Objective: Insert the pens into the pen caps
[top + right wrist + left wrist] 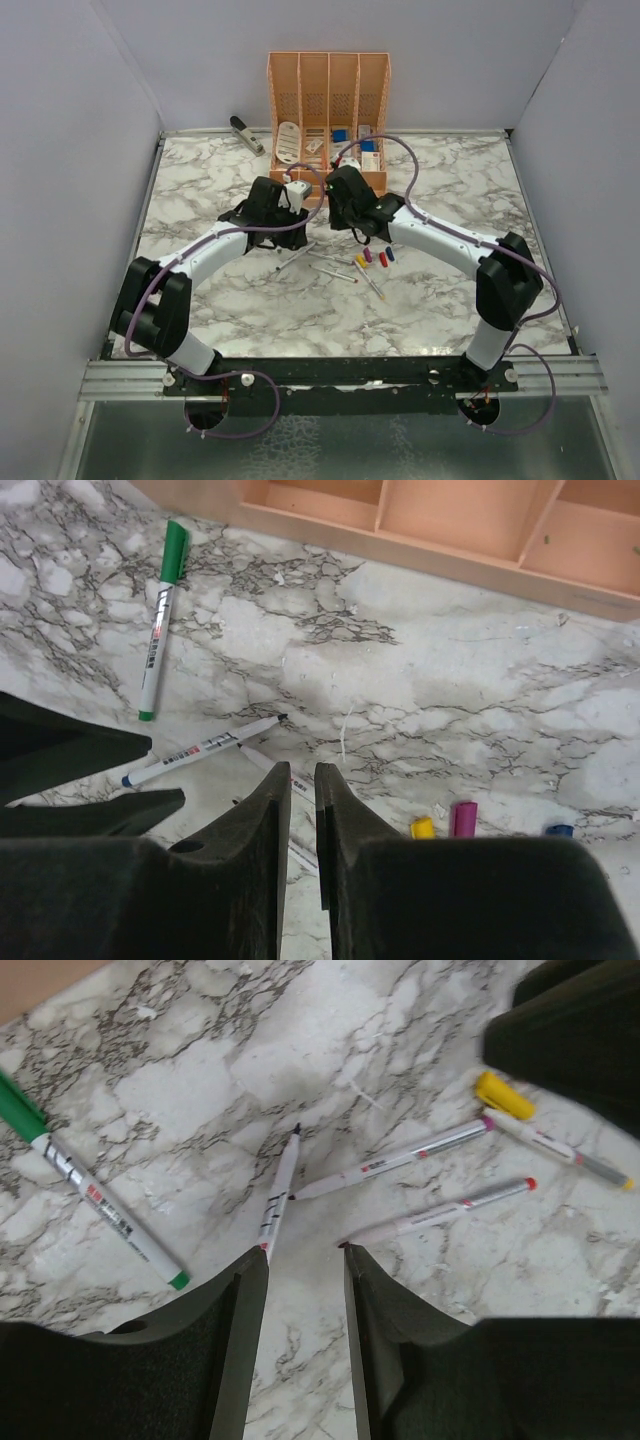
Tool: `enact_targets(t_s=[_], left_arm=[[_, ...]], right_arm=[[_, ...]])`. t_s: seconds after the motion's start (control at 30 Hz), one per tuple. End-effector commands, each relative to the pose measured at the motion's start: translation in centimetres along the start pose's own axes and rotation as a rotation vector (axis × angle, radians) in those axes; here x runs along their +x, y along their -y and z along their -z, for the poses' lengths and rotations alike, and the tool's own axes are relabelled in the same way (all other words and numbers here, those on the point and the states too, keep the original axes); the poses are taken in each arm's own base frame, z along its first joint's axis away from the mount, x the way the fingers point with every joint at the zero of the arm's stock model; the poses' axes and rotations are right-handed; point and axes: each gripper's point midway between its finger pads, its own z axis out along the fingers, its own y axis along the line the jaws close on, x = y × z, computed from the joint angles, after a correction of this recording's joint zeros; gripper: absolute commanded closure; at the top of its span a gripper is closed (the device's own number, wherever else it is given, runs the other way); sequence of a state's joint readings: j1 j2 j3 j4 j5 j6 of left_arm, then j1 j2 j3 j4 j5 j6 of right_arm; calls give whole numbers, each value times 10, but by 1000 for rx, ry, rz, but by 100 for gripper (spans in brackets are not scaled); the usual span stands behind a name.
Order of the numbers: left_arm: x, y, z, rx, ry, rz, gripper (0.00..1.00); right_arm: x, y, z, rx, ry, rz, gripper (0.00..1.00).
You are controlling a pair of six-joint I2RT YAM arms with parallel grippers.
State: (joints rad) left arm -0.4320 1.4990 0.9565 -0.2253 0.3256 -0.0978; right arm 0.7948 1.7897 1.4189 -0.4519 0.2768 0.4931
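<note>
Marble-patterned tabletop (200,180) carries everything, with a peach organizer (300,75) at 12 o'clock against the back wall. Pens (335,268) lie scattered at the centre beneath both wrists. The loose pen caps (375,258) sit in a short row just beside them, toward 3 o'clock.

The left end effector (305,1260) has its fingers parted by a moderate gap with nothing between them. It hangs over the lower end of a dark-tipped pen (280,1195) that points to 12 o'clock. A green-capped pen (95,1195) lies apart at 9 o'clock and looks finished. The right end effector (302,780) is all but closed, showing only a slit, and holds nothing. A yellow cap (422,827) and a purple cap (464,818) lie at its 4 o'clock.

The step in hand looks like picking up the dark-tipped pen. The fingers should straddle the barrel crosswise and come down nearer mid-barrel than the end. They should stay off the purple-tipped pen (390,1163), whose end lies right against that barrel. The writing tip should stick out well past the fingers so it can reach into a cap.
</note>
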Motion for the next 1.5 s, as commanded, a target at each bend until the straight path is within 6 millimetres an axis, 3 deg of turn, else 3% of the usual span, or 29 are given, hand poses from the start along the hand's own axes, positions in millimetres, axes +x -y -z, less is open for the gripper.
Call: enact_targets(t_s=[0.0, 0.17, 0.37, 0.63, 0.83, 1.03, 1.47], left_arm=[[15, -26, -2, -113, -124, -79, 61], [24, -43, -5, -167, -261, -126, 62], [36, -41, -10, -129, -386, -117, 63], [49, -35, -4, -125, -494, -121, 63], [58, -26, -10, -123, -543, -140, 63], [68, -31, -19, -166, -575, -145, 64], [61, -37, -43, -196, -521, -146, 64]], right_arm=[[-37, 22, 28, 42, 114, -79, 83], [-39, 37, 37, 49, 112, -102, 83], [-41, 56, 42, 84, 116, -132, 83], [-58, 82, 50, 104, 151, -198, 83], [-59, 87, 48, 112, 151, -213, 83], [-56, 88, 48, 109, 148, -215, 83], [-41, 93, 52, 107, 145, -211, 83]])
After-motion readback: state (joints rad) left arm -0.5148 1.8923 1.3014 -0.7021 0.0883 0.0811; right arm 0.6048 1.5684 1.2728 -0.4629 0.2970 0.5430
